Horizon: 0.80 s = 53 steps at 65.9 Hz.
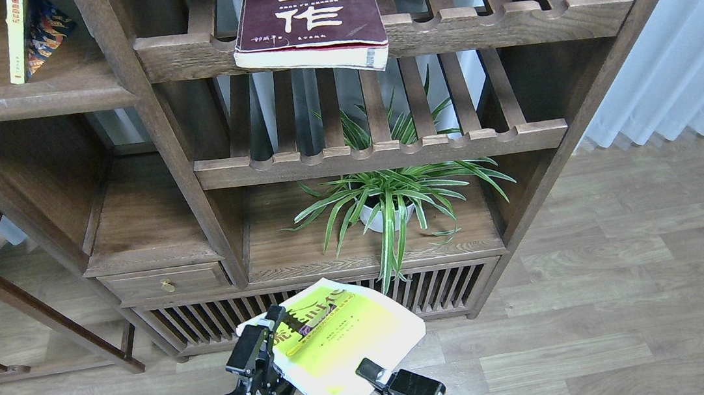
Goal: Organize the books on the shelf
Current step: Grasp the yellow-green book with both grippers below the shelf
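The yellow-green book (347,335) hangs low in front of the cabinet, tilted. My right gripper (372,376) is shut on its near right edge. My left gripper (262,347) is at the book's left edge, with one finger (271,318) over the cover; the other finger is hidden. The maroon book (309,12) lies flat on the top slatted rack and overhangs its front rail. A small book with a blue-orange picture (43,30) and a yellow spine stands leaning on the shelf (21,101) at the upper left.
A potted spider plant (385,204) stands in the lower compartment under the second slatted rack (380,154). A small drawer (168,283) is at the lower left. A pale curtain (690,57) hangs at the right. Wood floor lies below.
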Each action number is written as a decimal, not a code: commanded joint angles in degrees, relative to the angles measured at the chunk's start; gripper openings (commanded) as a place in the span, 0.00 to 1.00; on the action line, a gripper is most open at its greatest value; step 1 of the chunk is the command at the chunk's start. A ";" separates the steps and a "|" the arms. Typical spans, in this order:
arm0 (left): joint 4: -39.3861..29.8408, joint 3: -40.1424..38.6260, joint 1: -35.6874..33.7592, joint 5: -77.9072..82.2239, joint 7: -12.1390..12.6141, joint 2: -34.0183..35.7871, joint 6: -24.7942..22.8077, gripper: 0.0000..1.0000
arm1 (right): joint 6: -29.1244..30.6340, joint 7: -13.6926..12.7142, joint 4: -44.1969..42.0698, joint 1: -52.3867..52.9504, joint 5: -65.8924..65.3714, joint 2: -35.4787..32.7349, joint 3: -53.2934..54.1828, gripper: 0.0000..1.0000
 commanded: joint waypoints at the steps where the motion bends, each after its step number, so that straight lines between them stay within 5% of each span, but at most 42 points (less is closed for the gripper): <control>1: 2.05 0.31 -0.86 0.16 0.44 0.00 0.00 0.74 | 0.00 -0.10 -0.02 -0.29 -0.27 -0.03 -0.08 0.01; 14: 4.17 0.83 -1.39 0.07 1.23 0.00 0.00 0.51 | 0.00 -0.10 -0.02 -0.56 -1.42 -0.20 -0.78 0.01; 22: 7.24 2.15 -1.39 -1.50 1.32 0.00 0.00 0.08 | 0.00 -0.10 -0.02 -0.64 -1.59 -0.12 -0.78 0.01; 53: 9.27 4.44 -2.45 -3.18 3.34 0.00 0.00 0.05 | 0.00 0.25 -4.14 1.46 -1.06 0.59 0.01 0.02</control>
